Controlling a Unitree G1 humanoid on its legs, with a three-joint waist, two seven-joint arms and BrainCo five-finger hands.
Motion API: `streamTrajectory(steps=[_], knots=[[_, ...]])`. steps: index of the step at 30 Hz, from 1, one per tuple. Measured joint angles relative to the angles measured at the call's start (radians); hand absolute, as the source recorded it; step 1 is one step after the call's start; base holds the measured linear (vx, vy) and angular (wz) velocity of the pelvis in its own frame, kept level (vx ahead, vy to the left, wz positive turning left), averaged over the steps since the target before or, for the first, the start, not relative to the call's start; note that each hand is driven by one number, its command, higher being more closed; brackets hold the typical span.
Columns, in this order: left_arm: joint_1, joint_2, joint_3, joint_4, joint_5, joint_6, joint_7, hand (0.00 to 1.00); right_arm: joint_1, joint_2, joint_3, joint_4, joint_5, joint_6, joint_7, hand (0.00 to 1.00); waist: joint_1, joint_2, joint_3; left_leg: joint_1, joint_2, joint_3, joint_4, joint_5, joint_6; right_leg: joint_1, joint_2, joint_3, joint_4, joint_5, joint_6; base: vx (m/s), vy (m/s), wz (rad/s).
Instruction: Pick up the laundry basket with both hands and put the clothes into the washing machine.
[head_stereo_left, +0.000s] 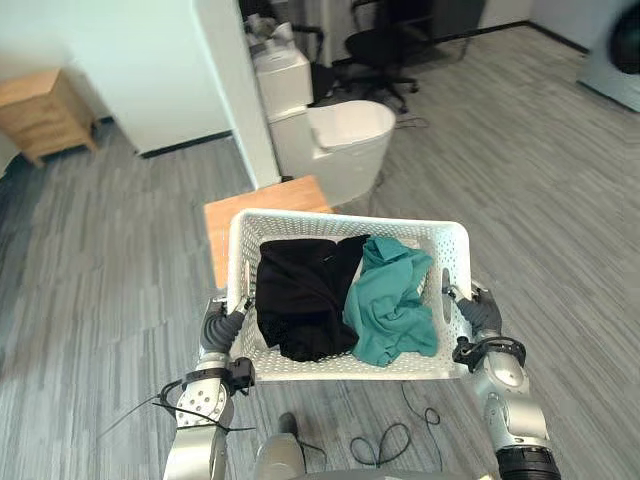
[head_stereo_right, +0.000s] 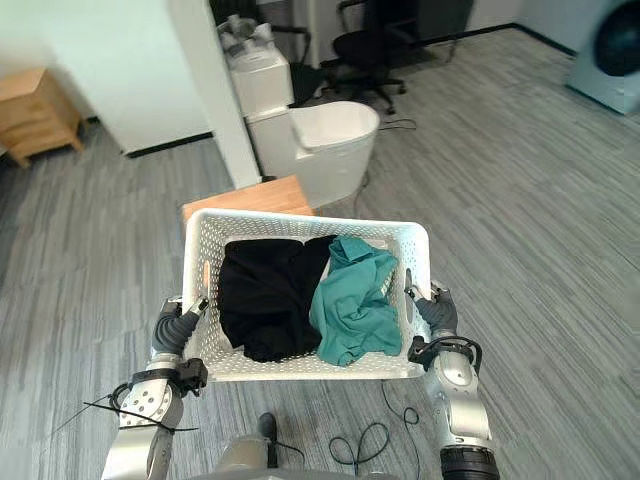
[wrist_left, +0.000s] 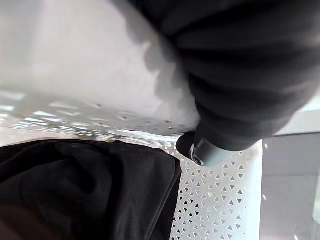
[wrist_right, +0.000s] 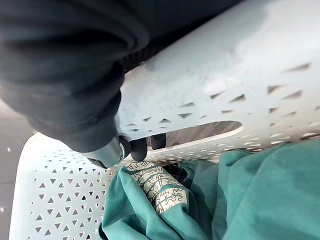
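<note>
Both hands flank the laundry basket (head_stereo_left: 330, 224): left hand (head_stereo_left: 222, 325) and right hand (head_stereo_left: 478, 312) each curl fingers round a side-wall handle, one grip opposing the other, which holds the load level. Black garment (head_stereo_left: 300, 290) and teal garment (head_stereo_left: 390, 300) lie side by side inside, not yet unloaded.

I see the white perforated plastic laundry basket (head_stereo_left: 345, 225) hiding most of the orange-brown wooden stool (head_stereo_left: 268, 198) behind it, its own floor buried under black and teal clothes (head_stereo_left: 305, 290). Beyond it, the grey washing machine (head_stereo_left: 612, 72) is cut off.
</note>
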Motion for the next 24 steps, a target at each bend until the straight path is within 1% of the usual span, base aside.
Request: streamTrajectory(steps=[1, 2, 3, 4, 5, 6, 7, 8, 9, 10, 11, 12, 13, 14, 15, 16, 17, 19, 20, 21, 23, 24], knots=[[0.003, 0.001, 0.0, -0.004, 0.0, 0.0, 0.001, 1.0, 0.0, -0.001, 0.003, 0.0, 0.001, 0.0, 0.001, 1.0, 0.0, 0.008, -0.002, 0.014, -0.005, -0.03, 0.013, -0.047, 0.003, -0.02, 0.013, 0.041, 0.006, 0.006, 0.002, -0.12, 0.158, -1.66], [0.004, 0.001, -0.001, -0.005, 0.0, -0.001, 0.003, 1.0, 0.004, 0.0, 0.003, -0.002, 0.001, -0.003, 0.005, 1.0, -0.006, 0.016, -0.003, 0.034, -0.01, -0.061, 0.015, -0.109, 0.017, -0.051, 0.029, 0.097, 0.018, 0.017, 0.008, -0.13, 0.171, -1.71], [-0.001, 0.003, -0.005, -0.005, 0.0, -0.002, 0.003, 1.0, 0.005, 0.001, 0.0, -0.003, 0.001, -0.009, 0.006, 1.0, -0.01, 0.016, -0.002, 0.051, -0.009, -0.063, -0.002, -0.161, 0.018, -0.098, 0.043, 0.171, 0.027, 0.033, 0.018, -0.17, 0.215, -2.05], [-0.006, 0.017, -0.01, -0.007, 0.0, -0.004, 0.005, 1.0, 0.006, 0.003, -0.003, -0.011, 0.001, -0.009, 0.006, 1.0, -0.028, -0.012, 0.011, 0.056, -0.019, -0.007, -0.004, -0.171, 0.03, -0.139, 0.038, 0.247, 0.02, 0.062, 0.034, -0.15, 0.203, -1.87], [-0.006, 0.023, -0.009, -0.007, -0.001, -0.005, 0.008, 1.0, 0.007, 0.008, -0.006, -0.019, 0.001, -0.008, 0.007, 1.0, -0.037, -0.028, 0.019, 0.055, -0.022, 0.023, 0.003, -0.181, 0.037, -0.152, 0.035, 0.282, 0.005, 0.079, 0.041, -0.16, 0.206, -1.57], [-0.009, 0.024, -0.01, -0.007, -0.001, -0.005, 0.012, 1.0, 0.018, 0.014, -0.01, -0.036, -0.001, -0.008, 0.008, 1.0, -0.053, -0.047, 0.029, 0.053, -0.025, 0.063, 0.015, -0.19, 0.046, -0.163, 0.032, 0.326, -0.021, 0.112, 0.05, -0.15, 0.208, -1.61], [-0.01, 0.024, -0.014, -0.007, -0.001, -0.005, 0.014, 1.0, 0.038, 0.022, -0.017, -0.062, -0.003, -0.008, 0.008, 1.0, -0.058, -0.062, 0.036, 0.053, -0.016, 0.135, 0.034, -0.203, 0.06, -0.194, 0.038, 0.373, -0.04, 0.167, 0.051, -0.14, 0.234, -2.11], [-0.01, 0.025, -0.018, -0.01, 0.0, -0.005, 0.014, 1.0, 0.054, 0.027, -0.025, -0.084, -0.005, -0.008, 0.008, 1.0, -0.057, -0.062, 0.036, 0.052, 0.004, 0.217, 0.052, -0.211, 0.071, -0.229, 0.051, 0.352, -0.059, 0.238, 0.034, -0.12, 0.224, -2.27], [-0.012, 0.028, -0.018, -0.017, 0.0, -0.005, 0.014, 1.0, 0.056, 0.04, -0.034, -0.093, -0.014, -0.008, 0.01, 1.0, -0.065, -0.061, 0.036, 0.053, 0.015, 0.277, 0.057, -0.216, 0.08, -0.245, 0.052, 0.283, -0.113, 0.31, -0.01, -0.09, 0.14, -2.11], [-0.028, 0.03, -0.015, -0.02, 0.004, -0.005, 0.012, 1.0, 0.054, 0.056, -0.044, -0.098, -0.025, -0.009, 0.011, 1.0, -0.067, -0.051, 0.04, 0.056, 0.041, 0.344, 0.047, -0.213, 0.09, -0.248, 0.039, 0.172, -0.152, 0.343, -0.064, -0.12, 0.101, -1.95], [-0.051, 0.036, -0.006, -0.019, 0.017, -0.002, 0.006, 1.0, 0.05, 0.075, -0.055, -0.1, -0.032, -0.011, 0.01, 1.0, -0.07, -0.055, 0.049, 0.076, 0.042, 0.422, 0.043, -0.214, 0.099, -0.272, 0.013, -0.023, -0.061, 0.272, -0.079, -0.11, 0.087, -1.8], [-0.05, 0.035, -0.001, -0.019, 0.032, -0.002, 0.005, 1.0, 0.049, 0.088, -0.058, -0.1, -0.04, -0.01, 0.011, 1.0, -0.073, -0.049, 0.053, 0.1, 0.042, 0.467, 0.039, -0.218, 0.106, -0.266, -0.007, -0.124, 0.0, 0.202, -0.098, -0.11, 0.102, -1.46], [-0.048, 0.034, 0.002, -0.019, 0.033, -0.002, 0.005, 1.0, 0.05, 0.092, -0.058, -0.1, -0.041, -0.011, 0.011, 1.0, -0.076, -0.041, 0.058, 0.116, 0.042, 0.484, 0.037, -0.221, 0.111, -0.259, -0.017, -0.159, 0.027, 0.178, -0.097, -0.07, 0.098, -1.27], [-0.048, 0.034, 0.014, -0.02, 0.035, -0.002, 0.003, 1.0, 0.051, 0.098, -0.057, -0.099, -0.048, -0.01, 0.014, 1.0, -0.085, -0.025, 0.067, 0.153, 0.044, 0.536, 0.029, -0.231, 0.106, -0.25, -0.036, -0.212, 0.065, 0.15, -0.103, -0.06, 0.061, -0.99], [-0.048, 0.034, 0.023, -0.02, 0.035, -0.002, 0.002, 1.0, 0.051, 0.101, -0.055, -0.099, -0.049, -0.01, 0.016, 1.0, -0.084, -0.024, 0.067, 0.161, 0.041, 0.548, 0.03, -0.237, 0.098, -0.25, -0.034, -0.206, 0.054, 0.166, -0.083, -0.05, 0.025, -1.05], [-0.047, 0.029, 0.028, -0.02, 0.038, -0.002, 0.002, 1.0, 0.049, 0.099, -0.051, -0.098, -0.049, -0.011, 0.017, 1.0, -0.085, -0.015, 0.062, 0.166, 0.043, 0.565, 0.028, -0.249, 0.09, -0.247, -0.013, -0.175, 0.012, 0.198, -0.048, -0.03, -0.009, -0.78], [-0.047, 0.026, 0.03, -0.02, 0.043, -0.002, 0.001, 1.0, 0.046, 0.092, -0.047, -0.098, -0.049, -0.011, 0.017, 1.0, -0.085, -0.007, 0.057, 0.16, 0.049, 0.571, 0.017, -0.252, 0.086, -0.24, 0.009, -0.158, -0.05, 0.226, -0.052, -0.01, -0.049, -0.69], [-0.047, 0.023, 0.031, -0.02, 0.046, -0.001, 0.001, 1.0, 0.045, 0.092, -0.046, -0.095, -0.053, -0.01, 0.015, 1.0, -0.085, -0.005, 0.056, 0.154, 0.06, 0.573, 0.013, -0.251, 0.084, -0.221, 0.034, -0.149, -0.122, 0.264, -0.058, 0.03, -0.058, -0.39], [-0.046, 0.022, 0.029, -0.02, 0.053, 0.001, 0.001, 1.0, 0.047, 0.092, -0.046, -0.089, -0.059, -0.01, 0.014, 1.0, -0.089, -0.006, 0.056, 0.156, 0.061, 0.571, 0.01, -0.243, 0.077, -0.202, 0.048, -0.15, -0.162, 0.283, -0.062, 0.1, -0.059, -0.16], [-0.046, 0.015, 0.028, -0.02, 0.056, 0.004, 0.001, 1.0, 0.05, 0.091, -0.046, -0.087, -0.06, -0.01, 0.01, 1.0, -0.091, -0.005, 0.056, 0.168, 0.062, 0.566, 0.003, -0.232, 0.063, -0.186, 0.057, -0.152, -0.18, 0.301, -0.067, 0.12, -0.04, -0.04], [-0.046, 0.01, 0.029, -0.02, 0.067, 0.006, 0.001, 1.0, 0.049, 0.091, -0.046, -0.087, -0.06, -0.01, 0.009, 1.0, -0.088, -0.004, 0.055, 0.189, 0.065, 0.549, -0.013, -0.224, 0.051, -0.167, 0.066, -0.155, -0.183, 0.297, -0.067, 0.13, 0.006, 0.02], [-0.047, 0.01, 0.029, -0.02, 0.071, 0.006, 0.001, 1.0, 0.051, 0.092, -0.045, -0.086, -0.06, -0.01, 0.006, 1.0, -0.089, -0.003, 0.055, 0.202, 0.07, 0.527, -0.013, -0.224, 0.051, -0.149, 0.07, -0.165, -0.179, 0.283, -0.065, 0.12, 0.023, 0.1]])
